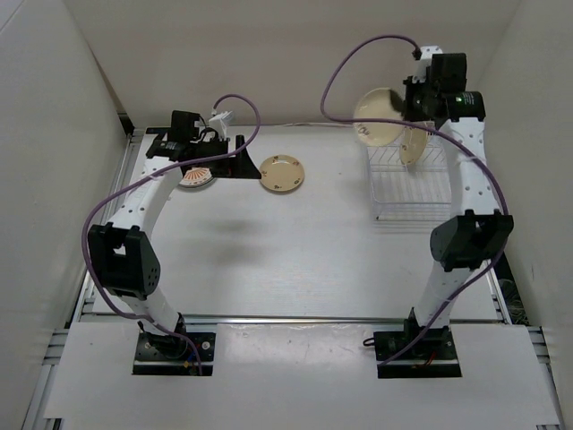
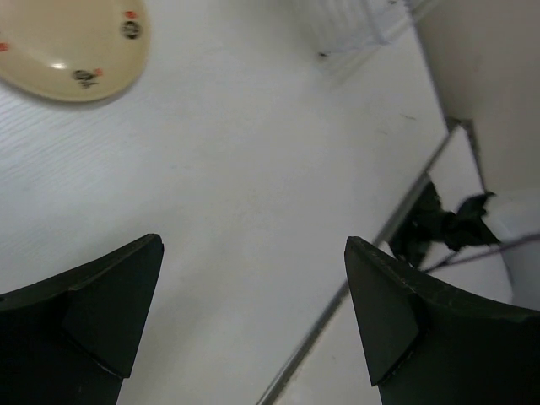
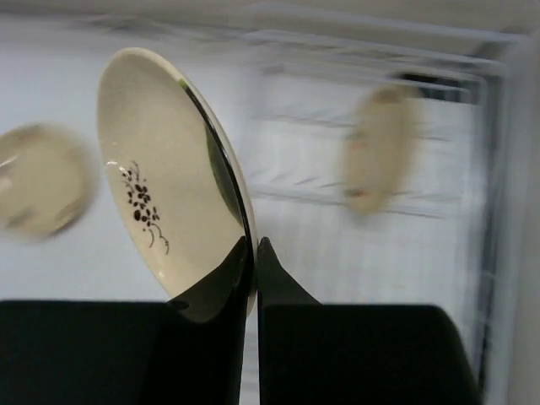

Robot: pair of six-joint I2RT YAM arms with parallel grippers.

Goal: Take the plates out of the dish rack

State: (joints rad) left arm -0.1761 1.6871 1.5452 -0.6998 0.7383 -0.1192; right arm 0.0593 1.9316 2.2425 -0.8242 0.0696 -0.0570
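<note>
I can't see all of sunburst plate [image 1: 195, 178], half under L arm [image 1: 148, 199]. R cam: rack [image 3: 422, 194] & racked plate [image 3: 381, 152] blurred. L cam crops cream plate [image 2: 67, 51] at top.

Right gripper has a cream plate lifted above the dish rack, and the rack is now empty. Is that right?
Not quite. The dish rack is not empty: a second cream plate stands on edge in it, as the top external view shows. The right gripper does hold the lifted cream plate above the rack.
</note>
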